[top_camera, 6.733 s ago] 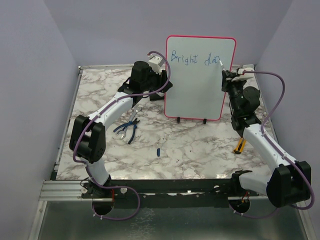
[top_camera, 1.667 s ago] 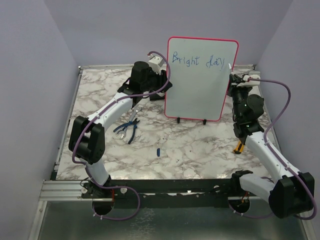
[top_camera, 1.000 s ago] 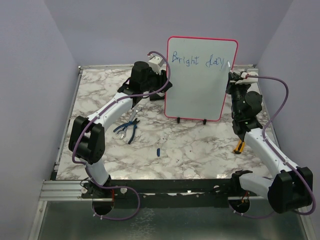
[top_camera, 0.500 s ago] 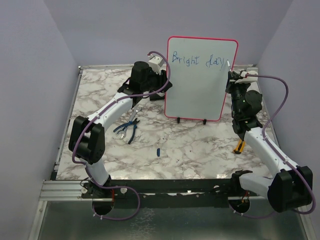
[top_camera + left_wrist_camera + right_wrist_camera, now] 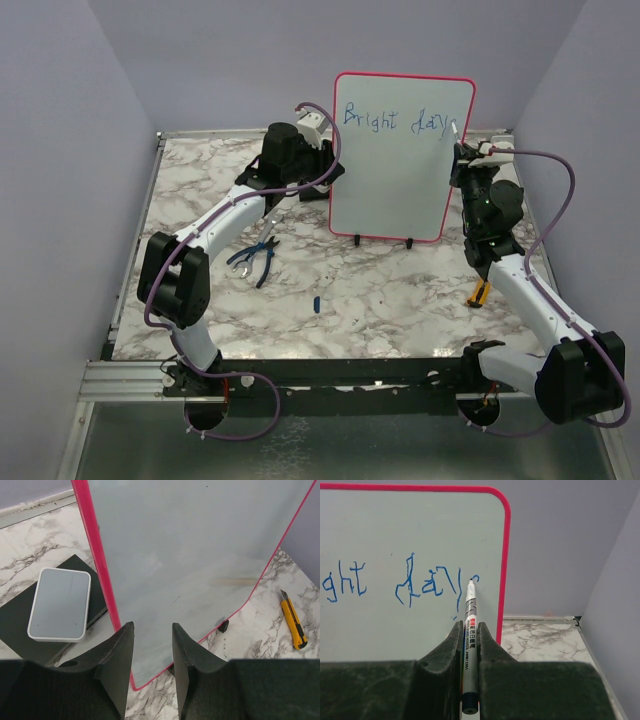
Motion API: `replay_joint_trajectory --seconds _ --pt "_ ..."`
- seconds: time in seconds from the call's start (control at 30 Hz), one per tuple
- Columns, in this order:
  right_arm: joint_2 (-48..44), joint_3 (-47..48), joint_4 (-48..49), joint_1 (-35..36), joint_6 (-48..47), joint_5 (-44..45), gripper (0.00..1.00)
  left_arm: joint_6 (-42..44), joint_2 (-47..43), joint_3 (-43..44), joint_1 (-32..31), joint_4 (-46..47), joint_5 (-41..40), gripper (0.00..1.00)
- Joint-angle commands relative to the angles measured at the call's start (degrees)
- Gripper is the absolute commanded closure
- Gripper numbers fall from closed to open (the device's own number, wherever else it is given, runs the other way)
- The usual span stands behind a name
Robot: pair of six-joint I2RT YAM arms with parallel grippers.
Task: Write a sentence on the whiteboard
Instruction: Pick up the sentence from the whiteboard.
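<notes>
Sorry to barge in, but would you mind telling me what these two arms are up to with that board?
The right gripper is shut on a marker whose tip is at the whiteboard, near its top right edge. It is writing in blue. The sentence reads "Bright day" at this point, with one more stroke begun. The left gripper is partly shut at the board's left edge, seen from behind. Whether it touches the board cannot be told.
</notes>
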Motion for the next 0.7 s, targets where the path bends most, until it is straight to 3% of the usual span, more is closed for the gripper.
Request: replay_joint_trajectory --seconds 0.0,0.67 --pt "-0.27 0.08 -1.17 -0.21 0.38 -0.54 0.99 0.46 -2.05 -0.46 -0.33 0.28 -0.10 0.62" --pt "-1.20 -1.18 -1.86 -0.21 0.53 3.33 0.99 0.36 -2.47 -0.58 -0.30 0.28 -0.01 0.62"
